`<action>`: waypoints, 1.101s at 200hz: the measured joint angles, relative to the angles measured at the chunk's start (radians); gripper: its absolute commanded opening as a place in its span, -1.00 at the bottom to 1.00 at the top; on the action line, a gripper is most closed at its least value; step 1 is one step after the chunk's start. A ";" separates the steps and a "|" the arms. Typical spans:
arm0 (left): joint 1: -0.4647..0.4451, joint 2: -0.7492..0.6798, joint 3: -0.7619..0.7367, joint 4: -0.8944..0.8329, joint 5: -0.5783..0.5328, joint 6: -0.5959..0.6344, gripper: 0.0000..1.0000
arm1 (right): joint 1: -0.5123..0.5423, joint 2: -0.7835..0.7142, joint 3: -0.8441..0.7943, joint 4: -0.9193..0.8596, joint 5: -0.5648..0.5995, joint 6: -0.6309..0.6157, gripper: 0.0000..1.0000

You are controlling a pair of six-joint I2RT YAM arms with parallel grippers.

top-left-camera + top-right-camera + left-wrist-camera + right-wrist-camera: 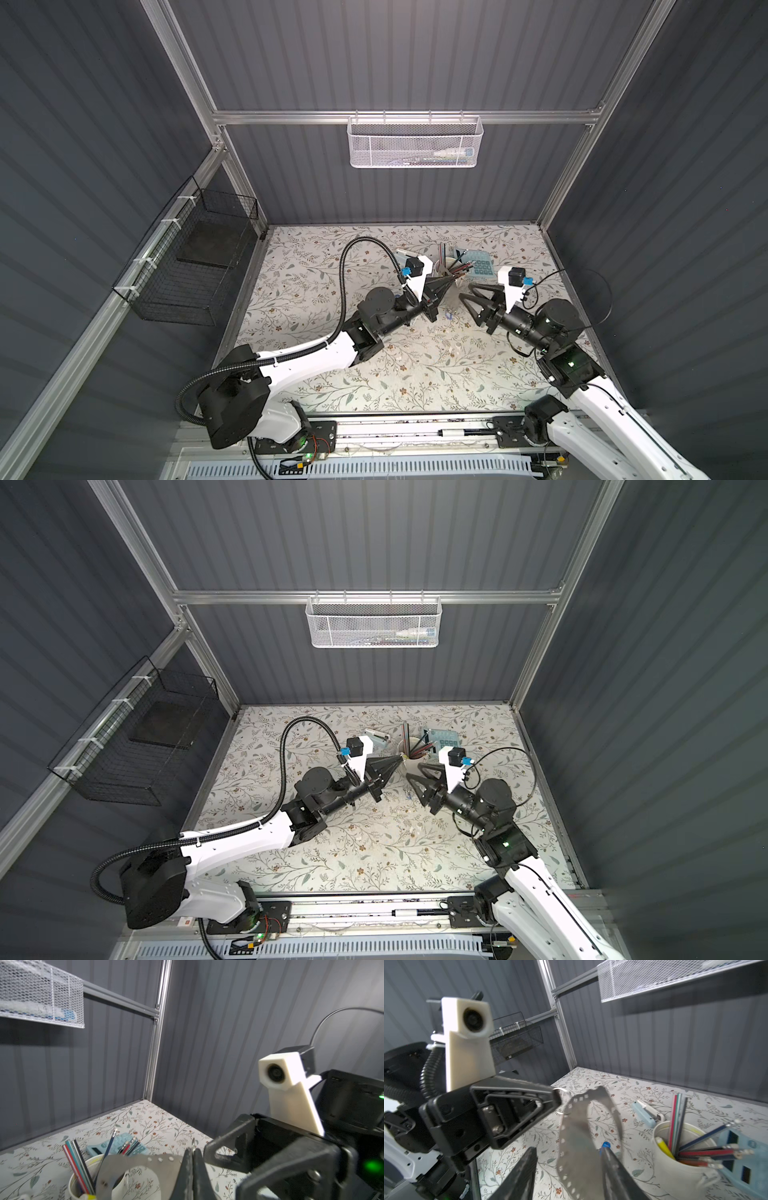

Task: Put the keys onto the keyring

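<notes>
Right gripper (465, 291) fingers stand apart facing the keyring (572, 1103), a blue-tagged key (605, 1144) just beside one tip, not gripped; whether it hangs on the loop I cannot tell. Left gripper (558, 1098), pinched shut on the keyring's rim, holds it upright, likely for threading.

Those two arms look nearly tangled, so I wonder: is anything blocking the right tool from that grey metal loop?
Nothing visible does. The keyring hangs from the shut left tool, directly in front of the open right tool. The cup of pencils stands off to the side, not between them.
</notes>
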 measured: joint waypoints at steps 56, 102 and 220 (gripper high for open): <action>0.000 0.023 -0.002 0.118 0.057 -0.044 -1.00 | -0.156 0.101 0.003 0.183 -0.153 0.181 -0.03; 0.000 0.023 -0.002 0.149 0.071 -0.062 -1.00 | -0.160 0.161 0.006 0.343 -0.277 0.277 -0.03; 0.000 0.041 -0.002 0.183 0.098 -0.096 -1.00 | -0.119 0.241 0.006 0.565 -0.412 0.383 -0.39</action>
